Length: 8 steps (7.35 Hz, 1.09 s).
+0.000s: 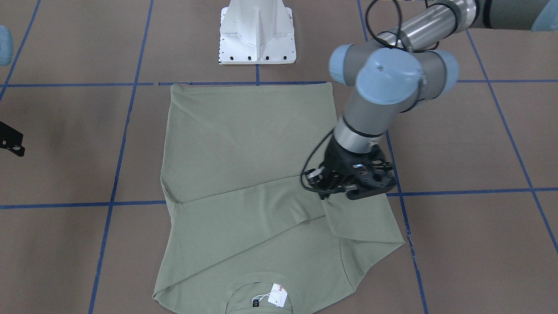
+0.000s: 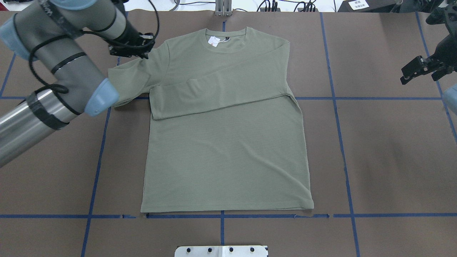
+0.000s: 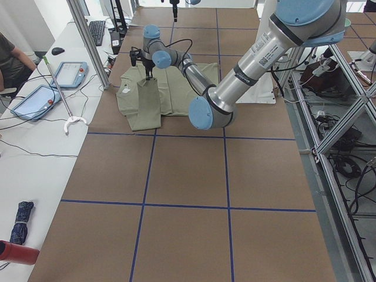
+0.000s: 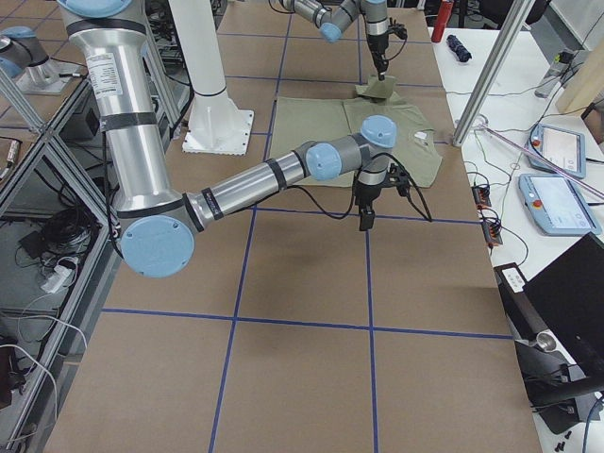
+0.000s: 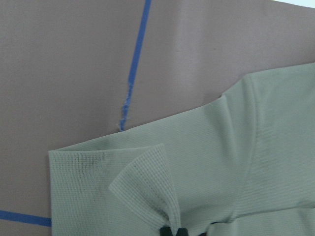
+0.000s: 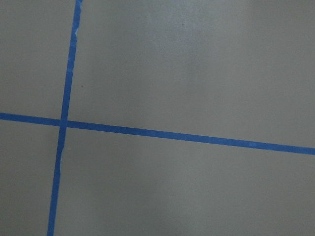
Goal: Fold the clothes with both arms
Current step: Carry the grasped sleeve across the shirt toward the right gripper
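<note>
Left wrist-mounted view: the left fingers [image 5: 166, 232] are pinched shut on the ribbed cuff [image 5: 145, 184] of one sleeve, which fans up from the cloth below it. That sleeve [image 2: 130, 80] sticks out on the robot's left side of the shirt [image 2: 225, 153] and is doubled back on itself, with the cuff raised near the shoulder. The left arm [image 2: 68, 67] reaches over the table's far left part to get there.

The shirt lies flat on the brown table [image 2: 385, 160], hem toward the robot's base [image 1: 257, 35] and neck away from it. A white tag [image 2: 214, 41] lies at the neck. The other sleeve [image 2: 221, 91] is folded slantwise across the chest, its end near the shirt's left edge.

The right fingers [image 2: 410, 69] hang over bare table well to the right of the shirt, touching nothing; they are wide apart. Blue tape lines [image 6: 162, 133] cross beneath them.
</note>
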Motion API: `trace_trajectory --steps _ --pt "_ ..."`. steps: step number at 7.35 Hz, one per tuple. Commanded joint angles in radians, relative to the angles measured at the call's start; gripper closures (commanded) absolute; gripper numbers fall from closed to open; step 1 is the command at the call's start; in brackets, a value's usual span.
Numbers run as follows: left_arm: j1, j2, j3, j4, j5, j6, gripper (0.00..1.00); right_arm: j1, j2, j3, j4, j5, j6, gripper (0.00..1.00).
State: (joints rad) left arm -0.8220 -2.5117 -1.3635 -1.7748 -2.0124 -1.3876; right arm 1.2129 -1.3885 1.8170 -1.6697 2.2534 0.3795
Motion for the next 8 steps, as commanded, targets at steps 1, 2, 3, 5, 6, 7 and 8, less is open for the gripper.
trace_trajectory --steps 1,2,3,5,6,7,8 --pt "0.111 -0.209 0.116 -0.012 0.003 -0.173 1.0 0.0 -0.01 -0.004 0.004 0.0 0.004 0.0" --pt "0.156 -0.214 0.116 -0.027 0.009 -0.192 1.0 0.0 -0.01 -0.007 0.004 0.0 0.006 0.0" --pt "0.188 -0.219 0.163 -0.087 0.012 -0.217 1.0 0.0 -0.01 -0.01 0.004 0.0 0.007 0.0" --pt "0.201 -0.231 0.228 -0.162 0.046 -0.228 1.0 -0.001 -0.012 -0.011 0.004 0.001 0.01 0.0" --pt "0.204 -0.233 0.234 -0.163 0.047 -0.24 1.0 -0.001 -0.012 -0.011 0.004 0.0 0.012 0.0" --pt "0.233 -0.242 0.239 -0.164 0.064 -0.285 1.0 -0.001 -0.01 -0.013 0.004 0.0 0.013 0.0" --pt "0.304 -0.269 0.259 -0.211 0.158 -0.312 0.22 -0.003 -0.001 -0.022 0.004 0.0 0.015 0.0"
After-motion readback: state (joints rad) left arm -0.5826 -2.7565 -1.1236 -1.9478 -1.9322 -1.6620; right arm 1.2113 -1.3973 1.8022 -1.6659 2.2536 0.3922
